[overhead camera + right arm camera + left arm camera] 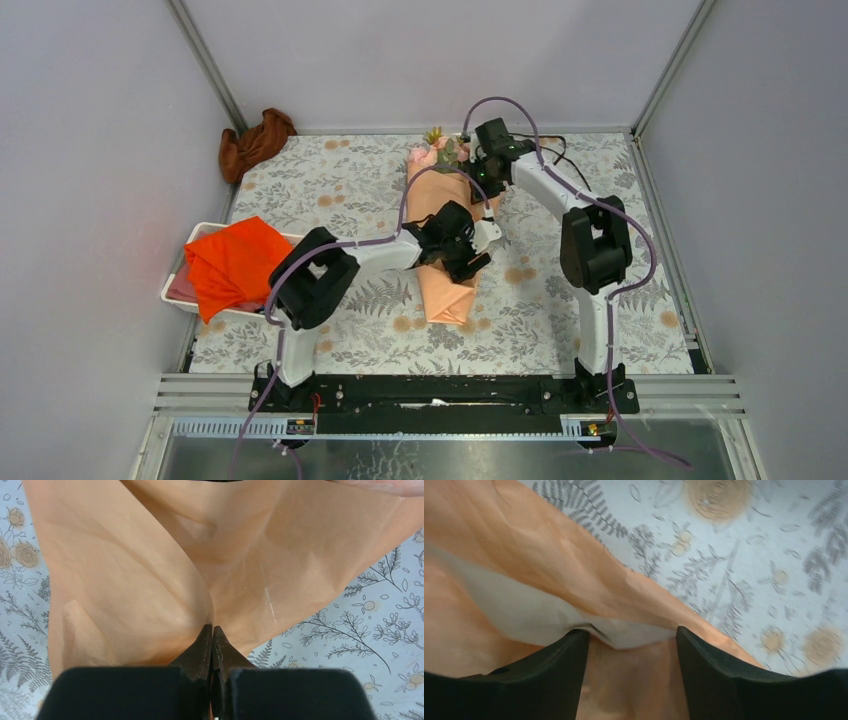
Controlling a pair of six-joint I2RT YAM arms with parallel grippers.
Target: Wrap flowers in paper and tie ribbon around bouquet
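Shows a brown cloth bunched in the far left corner of the floral-patterned table. Shows a white tray at the left edge, carrying a bright orange cloth.

Locates the bouquet at the table centre, lying lengthwise with the narrow wrapped end near and the blooms far. Places the left gripper directly over the middle of the cone. Confirms, in the left wrist view, both fingers standing apart, with a pale folded edge of the paper crossing the gap at the tips and nothing clamped.

Locates the flowers at the far end, pink heads and green leaves projecting from the wrap. Places the right gripper just right of the blooms, at the far right edge of the wrap. Confirms, in the right wrist view, fingers pressed together, tips pinching a fold where the creases of the sheet converge.
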